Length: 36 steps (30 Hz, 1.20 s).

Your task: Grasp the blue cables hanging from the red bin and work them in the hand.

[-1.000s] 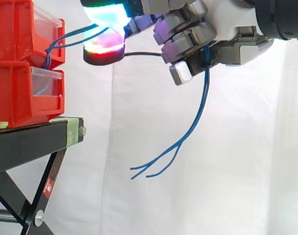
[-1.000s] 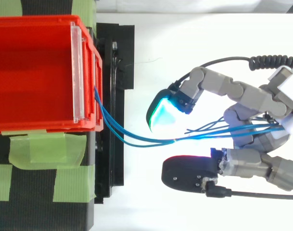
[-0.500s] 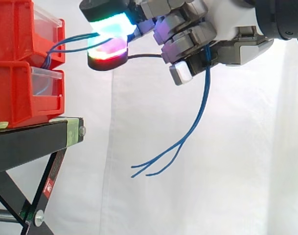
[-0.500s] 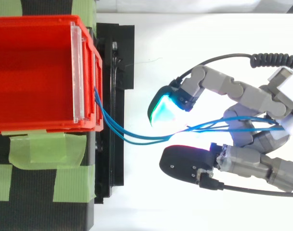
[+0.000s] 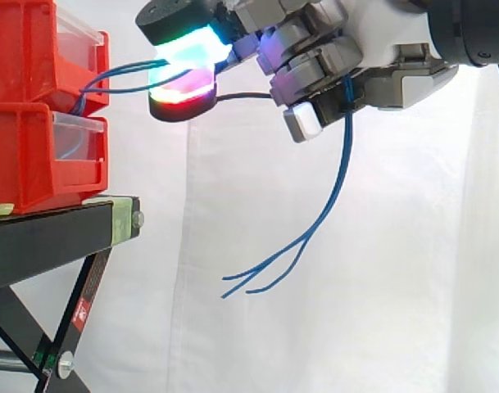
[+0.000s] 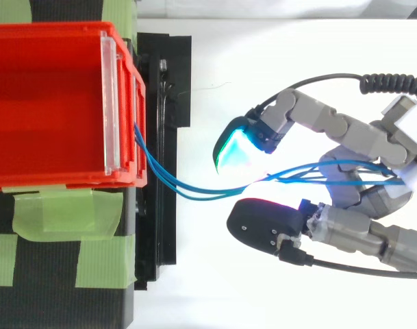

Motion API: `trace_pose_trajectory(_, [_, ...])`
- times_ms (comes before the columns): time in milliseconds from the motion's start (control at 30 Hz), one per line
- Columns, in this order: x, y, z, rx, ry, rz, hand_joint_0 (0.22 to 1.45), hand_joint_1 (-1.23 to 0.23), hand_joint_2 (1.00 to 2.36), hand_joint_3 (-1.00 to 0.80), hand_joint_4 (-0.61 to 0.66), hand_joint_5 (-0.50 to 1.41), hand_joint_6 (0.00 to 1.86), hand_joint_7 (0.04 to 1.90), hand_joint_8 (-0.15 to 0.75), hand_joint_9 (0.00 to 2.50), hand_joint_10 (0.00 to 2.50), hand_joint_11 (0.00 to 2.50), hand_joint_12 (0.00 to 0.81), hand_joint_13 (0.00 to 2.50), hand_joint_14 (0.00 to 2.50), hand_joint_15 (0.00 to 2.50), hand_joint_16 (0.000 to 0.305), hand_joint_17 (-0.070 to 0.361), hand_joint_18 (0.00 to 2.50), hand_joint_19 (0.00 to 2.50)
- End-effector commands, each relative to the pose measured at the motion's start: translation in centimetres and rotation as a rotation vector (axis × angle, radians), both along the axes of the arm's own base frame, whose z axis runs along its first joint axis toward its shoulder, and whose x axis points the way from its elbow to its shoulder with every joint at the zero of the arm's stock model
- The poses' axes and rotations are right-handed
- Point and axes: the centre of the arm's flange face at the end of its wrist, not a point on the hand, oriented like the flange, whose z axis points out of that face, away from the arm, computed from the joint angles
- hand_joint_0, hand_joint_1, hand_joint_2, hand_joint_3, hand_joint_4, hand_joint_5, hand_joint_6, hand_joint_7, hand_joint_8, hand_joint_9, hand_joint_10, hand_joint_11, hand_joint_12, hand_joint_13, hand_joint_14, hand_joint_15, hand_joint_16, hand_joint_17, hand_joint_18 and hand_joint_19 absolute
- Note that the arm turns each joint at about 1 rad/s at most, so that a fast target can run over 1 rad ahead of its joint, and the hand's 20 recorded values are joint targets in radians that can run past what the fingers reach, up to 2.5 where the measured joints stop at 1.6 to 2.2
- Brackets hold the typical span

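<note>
Thin blue cables (image 6: 194, 192) run out of the upper red bin (image 6: 51, 103) at its front wall and stretch right into the hand (image 6: 372, 192). In the side view the cables (image 5: 118, 74) leave the bin (image 5: 36, 49), pass between two glowing fingertip pads (image 5: 183, 57), go through the curled fingers and hang down below the hand (image 5: 372, 57), ending in loose tips (image 5: 257, 282). The hand is shut on the cables, which are pinched between a green-cyan pad (image 6: 235, 147) above and a dark, red-glowing pad (image 6: 263, 226) below.
Two red bins are stacked on a black stand (image 5: 61, 233) at the left, the lower bin (image 5: 36, 155) under the upper one. Green tape (image 6: 57, 212) holds the bin to the stand. A white curtain hangs behind.
The two glowing pads have closed nearer each other around the cables and shifted slightly toward the bin. The hanging ends barely moved.
</note>
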Motion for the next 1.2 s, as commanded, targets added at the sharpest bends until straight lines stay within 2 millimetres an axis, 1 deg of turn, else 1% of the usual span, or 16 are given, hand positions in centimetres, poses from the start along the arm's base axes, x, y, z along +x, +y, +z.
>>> trace_pose_trajectory(0, [0.00,0.04,-0.03,0.000,0.001,0.001,1.05,-0.62,1.19,0.31,0.29,0.34,0.00,1.39,0.580,1.71,2.50,2.50,0.706,2.10,2.50,2.15,0.210,0.158,2.50,0.77])
trace_pose_trajectory(33, [-0.02,0.03,0.05,0.000,-0.001,0.001,1.06,-0.61,1.19,0.36,0.28,0.34,0.00,1.39,0.580,1.71,2.50,2.50,0.706,2.10,2.50,2.15,0.210,0.158,2.50,0.77])
trace_pose_trajectory(100, [0.01,-0.05,-0.03,0.000,0.001,-0.001,1.05,-0.61,1.24,0.36,0.28,0.34,0.00,1.38,0.580,1.71,2.50,2.50,0.706,2.10,2.50,2.15,0.210,0.158,2.50,0.77])
trace_pose_trajectory(167, [0.01,-0.05,-0.03,0.000,0.001,-0.001,1.04,-0.61,1.27,0.31,0.29,0.33,0.00,1.38,0.580,1.71,2.50,2.50,0.706,2.10,2.50,2.15,0.210,0.158,2.50,0.77])
trace_pose_trajectory(200, [0.00,0.04,-0.03,0.000,0.001,0.001,1.02,-0.62,1.22,0.29,0.30,0.34,0.00,1.38,0.580,1.71,2.50,2.50,0.706,2.10,2.50,2.15,0.210,0.158,2.50,0.77])
trace_pose_trajectory(233, [0.00,0.04,-0.03,0.000,0.001,0.001,1.03,-0.66,1.00,0.21,0.32,0.33,0.00,1.37,0.580,1.71,2.50,2.50,0.706,2.10,2.50,2.15,0.210,0.158,2.50,0.77])
trace_pose_trajectory(267, [0.01,-0.05,-0.03,0.000,0.001,-0.001,1.01,-0.66,1.01,0.08,0.31,0.32,0.00,1.37,0.580,1.71,2.50,2.50,0.706,2.10,2.50,2.15,0.210,0.158,2.50,0.77])
trace_pose_trajectory(300, [0.02,-0.04,-0.02,0.000,-0.001,-0.001,0.96,-0.65,1.02,-0.15,0.30,0.32,0.00,1.38,0.580,1.71,2.50,2.50,0.706,2.10,2.50,2.15,0.210,0.158,2.50,0.77])
trace_pose_trajectory(333, [0.00,-0.05,0.06,0.001,-0.002,-0.001,0.94,-0.63,1.02,-0.28,0.30,0.31,0.00,1.39,0.580,1.71,2.50,2.50,0.706,2.10,2.50,2.15,0.210,0.158,2.50,0.77])
trace_pose_trajectory(433, [0.00,-0.05,0.06,0.001,-0.002,-0.001,0.89,-0.59,1.02,-0.55,0.30,0.31,0.00,1.40,0.580,1.71,2.50,2.50,0.706,2.10,2.50,2.15,0.210,0.158,2.50,0.77])
trace_pose_trajectory(500, [-0.02,0.03,0.05,0.000,-0.001,0.001,0.89,-0.59,1.02,-0.58,0.30,0.32,0.00,1.41,0.580,1.71,2.50,2.50,0.706,2.10,2.50,2.15,0.210,0.158,2.50,0.77])
trace_pose_trajectory(700, [-0.01,-0.06,0.05,0.000,-0.001,-0.001,0.94,-0.59,1.02,-0.52,0.30,0.34,0.00,1.41,0.580,1.71,2.50,2.50,0.706,2.10,2.50,2.15,0.210,0.158,2.50,0.77])
trace_pose_trajectory(933, [-0.01,-0.07,0.05,0.001,-0.001,-0.002,1.03,-0.60,1.02,-0.25,0.29,0.33,0.00,1.37,0.580,1.71,2.50,2.50,0.706,2.10,2.50,2.15,0.210,0.158,2.50,0.77])
trace_pose_trajectory(1067, [0.00,0.03,-0.04,0.000,0.001,-0.001,1.04,-0.60,1.02,-0.15,0.29,0.33,0.00,1.36,0.580,1.71,2.50,2.50,0.706,2.10,2.50,2.15,0.210,0.158,2.50,0.77])
trace_pose_trajectory(1100, [0.00,0.03,-0.04,0.000,0.001,-0.001,1.05,-0.60,1.02,-0.07,0.28,0.33,0.00,1.36,0.580,1.71,2.50,2.50,0.706,2.10,2.50,2.15,0.210,0.158,2.50,0.77])
trace_pose_trajectory(1167, [0.01,-0.06,-0.04,0.000,0.001,-0.002,1.06,-0.61,1.02,0.02,0.27,0.33,0.00,1.36,0.580,1.71,2.50,2.50,0.706,2.10,2.50,2.15,0.210,0.158,2.50,0.77])
